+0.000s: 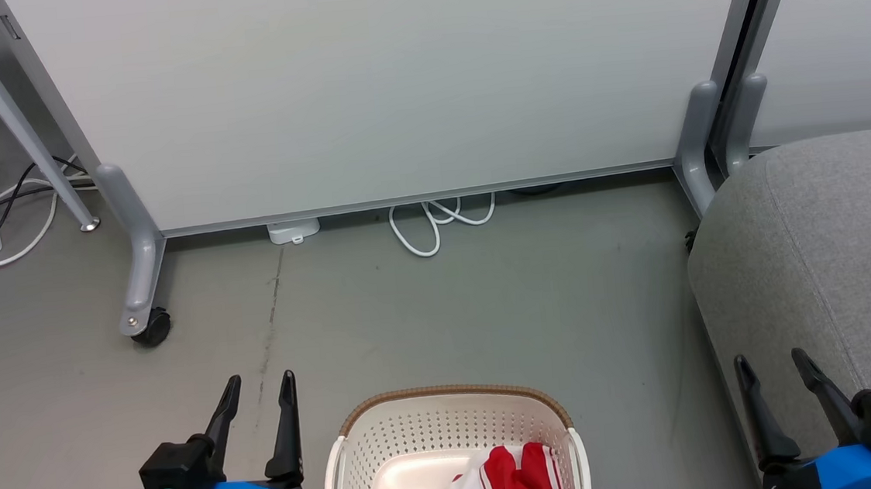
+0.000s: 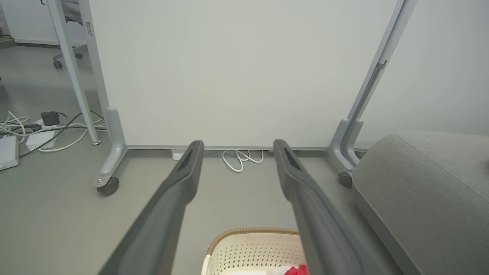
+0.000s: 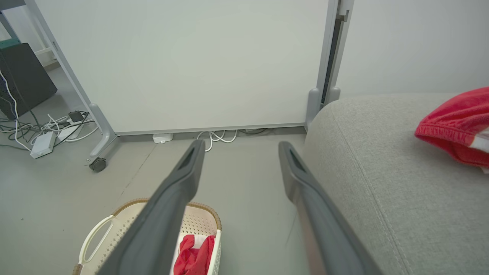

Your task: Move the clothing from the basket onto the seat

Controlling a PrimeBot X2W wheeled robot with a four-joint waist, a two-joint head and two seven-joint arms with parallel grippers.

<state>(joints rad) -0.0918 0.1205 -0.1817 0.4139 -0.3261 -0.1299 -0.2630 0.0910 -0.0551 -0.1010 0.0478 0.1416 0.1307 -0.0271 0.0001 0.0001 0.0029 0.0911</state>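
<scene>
1. Left gripper [image 1: 261, 378]: jaws spread, empty, above the floor [image 1: 487, 310].
2. Basket [image 1: 447, 396]: on the floor, holding one red garment [image 1: 510, 478].
3. Right gripper [image 1: 769, 358]: jaws spread, empty, at the left edge of the seat [image 1: 809, 246].
4. Second garment [image 3: 454, 124]: lying on the seat, far right.

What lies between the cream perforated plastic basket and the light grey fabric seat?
Only bare grey floor separates the cream plastic basket and grey fabric seat, in the head view.

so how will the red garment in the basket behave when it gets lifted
Probably floppy: the red garment lies crumpled in folds in the basket, so it should drape from one pinch. Likely light, being thin cloth.
</scene>
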